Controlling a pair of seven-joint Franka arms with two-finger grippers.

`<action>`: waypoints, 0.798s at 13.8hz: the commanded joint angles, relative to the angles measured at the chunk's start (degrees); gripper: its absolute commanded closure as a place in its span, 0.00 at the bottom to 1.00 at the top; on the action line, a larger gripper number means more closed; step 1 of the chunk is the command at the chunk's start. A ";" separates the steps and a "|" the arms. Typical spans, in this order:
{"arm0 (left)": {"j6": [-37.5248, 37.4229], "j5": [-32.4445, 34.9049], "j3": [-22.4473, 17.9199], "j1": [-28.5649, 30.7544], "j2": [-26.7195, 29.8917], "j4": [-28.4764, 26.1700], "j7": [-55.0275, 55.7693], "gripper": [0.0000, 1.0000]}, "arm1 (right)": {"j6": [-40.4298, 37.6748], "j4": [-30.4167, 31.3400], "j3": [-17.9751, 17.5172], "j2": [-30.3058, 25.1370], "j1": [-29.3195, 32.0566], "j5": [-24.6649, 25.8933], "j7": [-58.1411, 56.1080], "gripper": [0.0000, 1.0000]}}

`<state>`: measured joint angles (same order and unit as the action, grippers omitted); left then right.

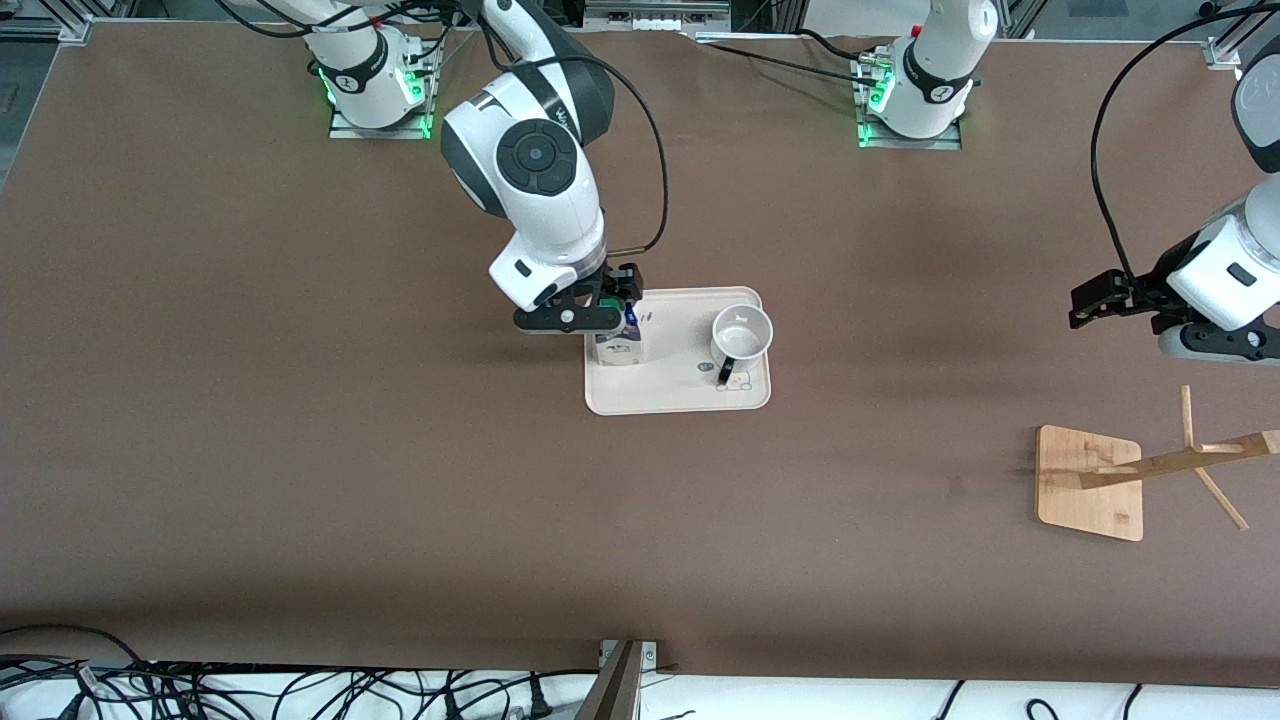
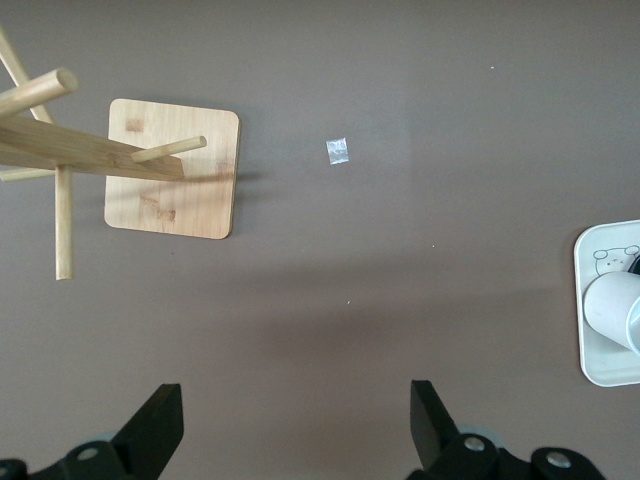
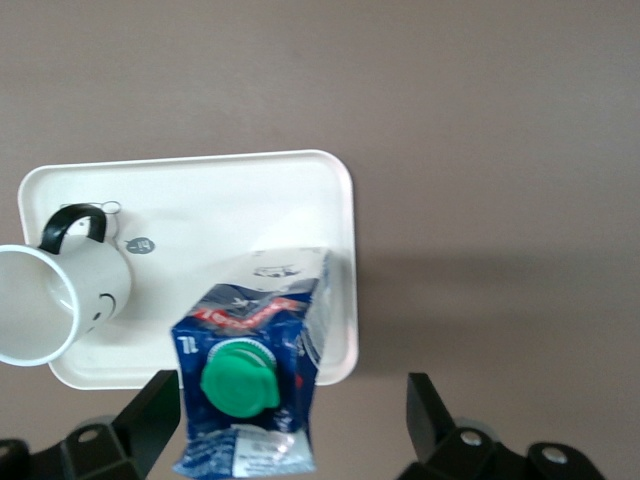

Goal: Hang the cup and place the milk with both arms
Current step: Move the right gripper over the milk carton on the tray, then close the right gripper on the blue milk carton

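Note:
The milk (image 1: 618, 345), a dark-blue and white carton with a green cap, stands upright on the white tray (image 1: 670, 398) at the corner toward the right arm's end. The cup (image 1: 742, 335), white with a black handle, stands on the same tray toward the left arm's end. My right gripper (image 1: 598, 316) is open just above the milk. In the right wrist view the milk (image 3: 250, 380) sits between the open fingers, close to one finger (image 3: 150, 415), with the cup (image 3: 55, 295) and tray (image 3: 220, 195) beside it. My left gripper (image 1: 1100, 300) is open and empty over bare table.
A wooden cup rack (image 1: 1090, 483) with slanted pegs stands at the left arm's end, nearer the front camera than the left gripper. The left wrist view shows the rack (image 2: 172, 168), a small scrap of tape (image 2: 339, 151), the tray's edge (image 2: 600, 250) and the cup (image 2: 615, 308).

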<state>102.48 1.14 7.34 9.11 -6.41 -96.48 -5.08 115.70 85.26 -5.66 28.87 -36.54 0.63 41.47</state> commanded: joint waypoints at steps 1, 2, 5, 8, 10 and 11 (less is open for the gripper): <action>0.79 0.71 -0.31 -0.23 1.22 -1.43 0.33 0.00 | 1.72 -1.59 0.74 1.63 -2.21 0.51 -0.43 0.00; 0.79 0.71 -0.31 -0.23 1.22 -1.43 0.33 0.00 | 1.81 -1.59 0.83 1.72 -2.30 0.51 -0.51 0.00; 0.79 0.71 -0.31 -0.23 1.22 -1.43 0.33 0.00 | 1.72 -1.50 0.83 1.72 -2.30 0.51 -2.88 0.00; 0.79 0.71 -0.22 -0.23 1.13 -1.61 0.33 0.00 | 1.54 -1.50 1.01 1.72 -2.30 0.95 -3.68 0.00; 0.79 0.71 -0.31 -0.23 1.13 -1.69 0.33 0.00 | 1.37 -1.41 1.01 1.80 -2.39 0.87 -4.82 0.00; 0.79 0.71 -0.22 -0.23 1.13 -1.87 0.33 0.00 | 1.37 -1.41 1.01 2.07 -2.30 0.69 -4.73 0.00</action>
<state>102.48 1.14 7.29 9.11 -6.41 -96.84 -5.07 117.60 84.84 -5.10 30.25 -38.31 0.78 37.48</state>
